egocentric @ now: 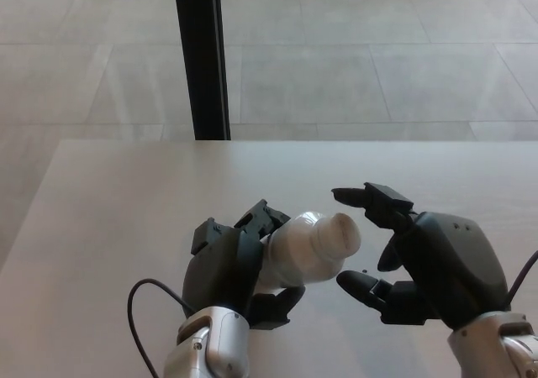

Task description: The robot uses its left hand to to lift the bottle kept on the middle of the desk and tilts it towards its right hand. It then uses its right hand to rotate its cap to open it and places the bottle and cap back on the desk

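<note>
Left hand: the left hand [231, 265] comes in from the lower left and grasps the bottle [304, 248] around its body, black fingers [261, 216] over the top side, thumb [280, 301] curled beneath.
Bottle: white, held above the desk [109, 218], tilted so that its neck points to the robot's right, toward the other hand. Lower part hidden inside the left hand's grip.
Cap: the cap [340, 233] is white and sits on the bottle's neck, facing the right hand; no gap shows between cap and neck.
Right hand: the right hand [420, 260] comes in from the lower right, released, holding nothing. Its upper fingers [370, 200] reach out above and just beside the cap; the lower finger [366, 287] lies below it. The cap sits near the opening between them, on its left edge. Contact with the cap: cannot tell.
Desk: pale, plain surface; a small dark speck [365, 270] lies on it between the two hands.
Cable: a thin black cable [139, 302] loops beside the left wrist.
Background: pale tiled floor [353, 50] beyond the desk's far edge, with a black vertical post [202, 55] standing behind the desk, left of centre.
</note>
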You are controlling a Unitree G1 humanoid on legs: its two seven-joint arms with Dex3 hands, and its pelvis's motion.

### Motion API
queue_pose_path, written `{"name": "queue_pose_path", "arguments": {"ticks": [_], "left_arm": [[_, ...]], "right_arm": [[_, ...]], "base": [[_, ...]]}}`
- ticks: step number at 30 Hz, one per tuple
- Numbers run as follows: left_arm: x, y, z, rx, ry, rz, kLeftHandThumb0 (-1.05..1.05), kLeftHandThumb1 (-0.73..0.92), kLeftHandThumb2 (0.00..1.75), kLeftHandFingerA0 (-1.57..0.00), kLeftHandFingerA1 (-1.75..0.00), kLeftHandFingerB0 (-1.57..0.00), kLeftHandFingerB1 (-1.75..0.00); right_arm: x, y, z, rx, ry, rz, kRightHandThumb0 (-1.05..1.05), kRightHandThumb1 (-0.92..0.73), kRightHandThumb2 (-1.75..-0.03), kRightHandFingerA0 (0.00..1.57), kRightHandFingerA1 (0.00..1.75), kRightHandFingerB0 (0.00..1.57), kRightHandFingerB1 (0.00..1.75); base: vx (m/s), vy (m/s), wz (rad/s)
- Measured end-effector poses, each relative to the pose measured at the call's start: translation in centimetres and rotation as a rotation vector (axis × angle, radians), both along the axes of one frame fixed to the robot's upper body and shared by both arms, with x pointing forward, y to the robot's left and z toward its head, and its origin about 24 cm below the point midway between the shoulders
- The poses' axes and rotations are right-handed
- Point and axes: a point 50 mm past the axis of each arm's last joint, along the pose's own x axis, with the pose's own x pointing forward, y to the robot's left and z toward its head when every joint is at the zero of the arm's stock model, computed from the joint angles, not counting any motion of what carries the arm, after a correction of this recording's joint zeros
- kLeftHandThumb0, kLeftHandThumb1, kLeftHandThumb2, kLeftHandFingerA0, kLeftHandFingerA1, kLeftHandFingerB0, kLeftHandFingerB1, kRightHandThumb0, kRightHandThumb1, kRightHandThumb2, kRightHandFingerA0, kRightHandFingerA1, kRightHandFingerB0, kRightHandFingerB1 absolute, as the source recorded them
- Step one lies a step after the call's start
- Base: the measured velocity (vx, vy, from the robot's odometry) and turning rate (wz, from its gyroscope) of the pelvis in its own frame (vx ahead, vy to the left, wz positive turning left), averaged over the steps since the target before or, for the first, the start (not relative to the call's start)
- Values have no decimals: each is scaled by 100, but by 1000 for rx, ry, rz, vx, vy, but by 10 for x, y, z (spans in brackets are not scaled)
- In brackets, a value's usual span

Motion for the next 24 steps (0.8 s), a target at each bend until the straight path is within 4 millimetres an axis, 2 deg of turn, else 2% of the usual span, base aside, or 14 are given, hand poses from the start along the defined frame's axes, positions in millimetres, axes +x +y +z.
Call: {"name": "queue_pose_path", "arguments": {"ticks": [3,4,5,6,7,8,9,10,11,12,14,17,21,24], "left_arm": [[0,0,0,0,-1,1,15,81,94,-88,-163,-73,-136],[0,0,0,0,-2,0,12,81,88,-87,-160,-69,-123],[0,0,0,0,-2,1,13,81,88,-88,-161,-70,-127],[0,0,0,2,-3,1,13,79,92,-88,-162,-71,-127],[-1,0,-1,3,-3,1,13,82,87,-83,-158,-69,-123],[-1,0,-1,3,-3,1,14,81,85,-83,-151,-69,-104],[-1,0,-1,4,-3,0,14,81,85,-83,-151,-69,-104],[-1,0,-1,4,-3,0,13,83,83,-83,-156,-67,-116],[-1,0,-1,4,-3,0,13,81,84,-83,-153,-68,-111],[-1,-1,-1,5,-3,-1,13,82,84,-82,-156,-67,-121],[-1,-1,-1,5,-3,0,12,84,83,-83,-159,-69,-129],[-2,-1,-1,8,-5,-1,14,84,84,-83,-158,-69,-125],[-2,-1,-1,13,-8,1,16,82,92,-83,-162,-70,-130],[-2,-1,-1,14,-9,3,15,83,87,-82,-160,-68,-131]], "right_arm": [[0,0,-1,-2,0,7,-37,-70,-61,102,118,53,46],[-1,0,-2,-3,1,9,-31,-72,-63,102,131,56,47],[-1,0,-2,-3,1,10,-31,-73,-63,105,138,59,49],[-1,0,-3,-3,1,12,-30,-72,-67,104,150,63,53],[-1,0,-3,-3,-2,12,-32,-72,-70,105,158,67,58],[-1,0,-4,-2,-5,11,-26,-69,-74,107,174,74,66],[-1,-1,-4,0,-14,10,-26,-69,-74,107,174,74,66],[0,-1,-4,1,-19,9,-30,-67,-76,101,175,78,71],[0,-1,-4,3,-24,9,-31,-67,-75,99,175,81,75],[0,-1,-4,3,-29,9,-31,-67,-76,98,175,84,80],[0,-1,-3,4,-37,10,-28,-64,-89,97,173,88,97],[0,-1,-4,4,-45,12,-23,-61,-98,100,173,88,102],[0,-2,-4,4,-52,10,-29,-61,-93,99,169,88,105],[0,-2,-4,2,-55,9,-27,-59,-94,101,167,87,105]], "base": [[0,0,0],[0,0,0],[0,0,0],[0,0,0],[0,0,0],[0,0,0],[0,0,0],[0,0,0],[0,0,0],[0,0,0],[0,0,0],[0,0,0],[0,0,0],[0,0,0]]}}
